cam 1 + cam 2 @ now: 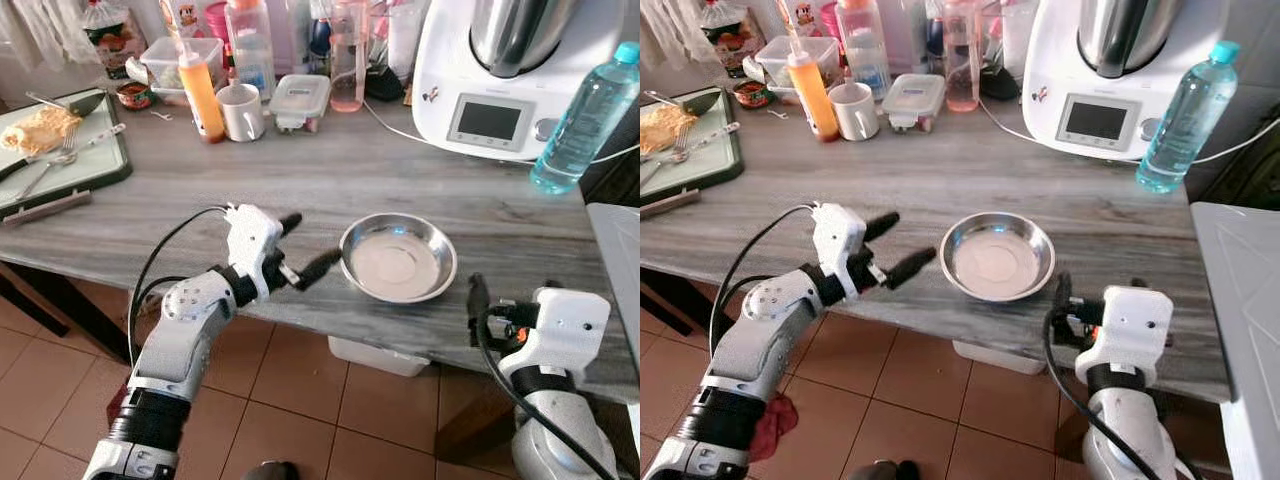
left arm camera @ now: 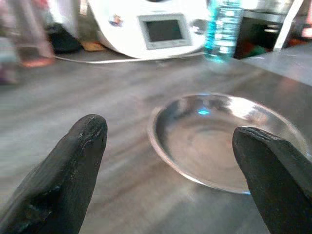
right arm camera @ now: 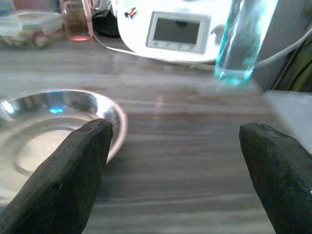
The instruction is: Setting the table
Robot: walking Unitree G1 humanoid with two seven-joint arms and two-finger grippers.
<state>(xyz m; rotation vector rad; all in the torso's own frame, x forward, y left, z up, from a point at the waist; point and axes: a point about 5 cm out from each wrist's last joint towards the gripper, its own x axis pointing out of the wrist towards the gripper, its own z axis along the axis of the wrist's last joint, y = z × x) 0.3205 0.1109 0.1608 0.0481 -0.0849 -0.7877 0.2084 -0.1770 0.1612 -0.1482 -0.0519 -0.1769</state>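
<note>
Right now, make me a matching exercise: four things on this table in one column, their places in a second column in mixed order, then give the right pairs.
Things:
1. steel bowl
2. water bottle
3. white mug
4. green tray

Places:
A. far left of the table, holding food and a fork
B. near the front edge, between the left gripper and the right gripper
C. right of the white kitchen machine
D. beside the orange sauce bottle, at the back

Pairs: 1-B, 2-C, 3-D, 4-A
</note>
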